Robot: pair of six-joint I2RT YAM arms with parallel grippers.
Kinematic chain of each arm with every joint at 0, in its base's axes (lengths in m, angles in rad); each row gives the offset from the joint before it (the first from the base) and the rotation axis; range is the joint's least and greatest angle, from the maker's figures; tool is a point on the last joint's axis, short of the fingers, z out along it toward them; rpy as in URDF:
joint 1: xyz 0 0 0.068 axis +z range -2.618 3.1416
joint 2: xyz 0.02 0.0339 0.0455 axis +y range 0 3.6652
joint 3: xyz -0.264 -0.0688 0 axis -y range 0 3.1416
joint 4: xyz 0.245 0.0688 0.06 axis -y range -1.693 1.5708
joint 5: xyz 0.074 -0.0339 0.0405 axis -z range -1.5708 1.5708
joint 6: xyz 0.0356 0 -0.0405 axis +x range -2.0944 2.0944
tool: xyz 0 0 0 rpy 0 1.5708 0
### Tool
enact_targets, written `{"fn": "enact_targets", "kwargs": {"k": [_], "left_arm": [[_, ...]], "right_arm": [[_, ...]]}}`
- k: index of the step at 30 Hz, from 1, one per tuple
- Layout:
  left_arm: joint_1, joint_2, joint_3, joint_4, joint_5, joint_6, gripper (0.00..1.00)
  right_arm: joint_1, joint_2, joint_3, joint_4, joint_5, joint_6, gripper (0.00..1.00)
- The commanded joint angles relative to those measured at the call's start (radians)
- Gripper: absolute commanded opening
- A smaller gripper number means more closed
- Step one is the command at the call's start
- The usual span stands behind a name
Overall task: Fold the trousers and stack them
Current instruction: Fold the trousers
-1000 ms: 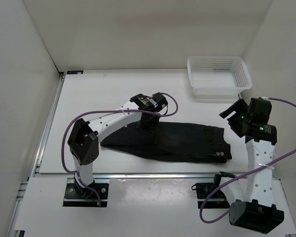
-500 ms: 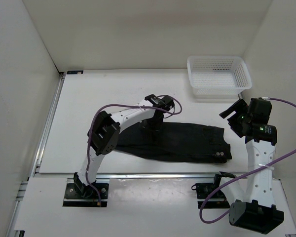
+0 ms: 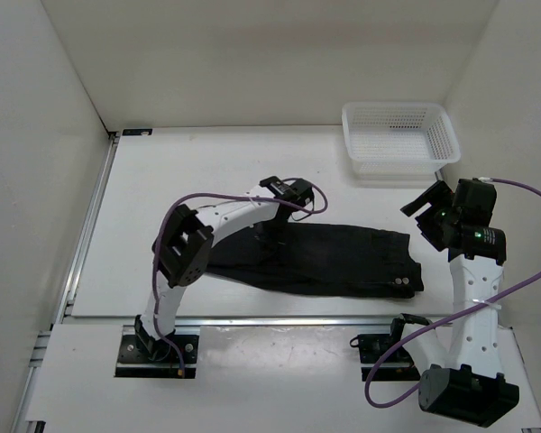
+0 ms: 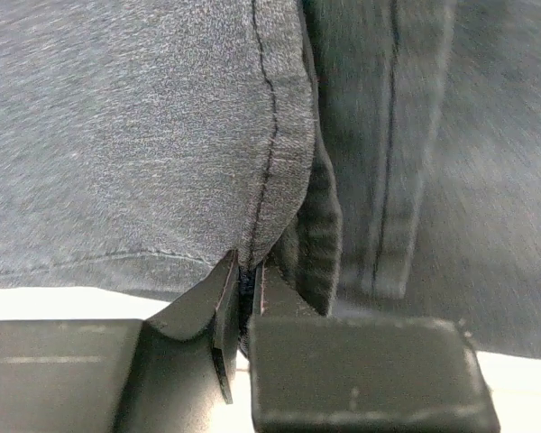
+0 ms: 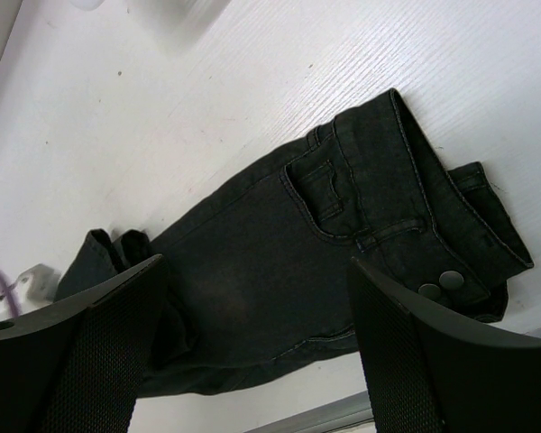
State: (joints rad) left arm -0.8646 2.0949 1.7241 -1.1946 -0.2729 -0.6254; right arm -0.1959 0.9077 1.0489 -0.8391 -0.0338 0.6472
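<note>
Trousers (image 3: 343, 262) lie flat across the near half of the table (image 3: 162, 180). The legs run off to the left and the waistband sits at the right end, with its two small buttons (image 3: 401, 281) at the near corner. I judge the crosswise fold is already under way, since the leg ends are doubled back over the cloth.

My right gripper (image 3: 426, 212) hangs in the air just off the waistband end, with its jaws spread wide and nothing between them. I think it waits there so it can come down on that end when needed. Its wrist camera gives what the overhead view cannot: the front pocket, the doubled waistband and both buttons, all in clear detail.

Farther in, my left gripper (image 4: 245, 280) is down on the far edge of the cloth, about midway along the legs. From above, the wrist hides the fingers, so the grip cannot be read there. The left wrist camera settles it: the fingers are all but closed, with a stitched edge of the fabric nipped between them. I take the edge because a thin seam lifts one layer cleanly for folding over.

Beyond everything, the white mesh basket (image 3: 399, 140) sits in the far right corner, well apart from the cloth.
</note>
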Motion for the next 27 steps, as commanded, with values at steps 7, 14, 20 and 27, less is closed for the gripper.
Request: {"fn": "enact_targets", "kwargs": {"k": [7,14,20,27], "left_arm": [[-0.04,-0.216,-0.118,0.061,0.125,0.05,0.14],[-0.102,-0.131,-0.084,0.069,0.183,0.098,0.6],[-0.015,-0.211,0.02,-0.028,0.052,0.098,0.6],[0.332,-0.416,-0.208,0.078,0.121,0.15,0.67]], "right_arm": [[0.004,0.0,0.008,0.011,-0.017,-0.011,0.84],[0.004,-0.009,-0.001,0.02,-0.017,-0.011,0.84],[0.004,-0.009,0.008,0.011,-0.017,-0.011,0.84],[0.013,-0.018,0.008,0.011,-0.017,-0.029,0.84]]}}
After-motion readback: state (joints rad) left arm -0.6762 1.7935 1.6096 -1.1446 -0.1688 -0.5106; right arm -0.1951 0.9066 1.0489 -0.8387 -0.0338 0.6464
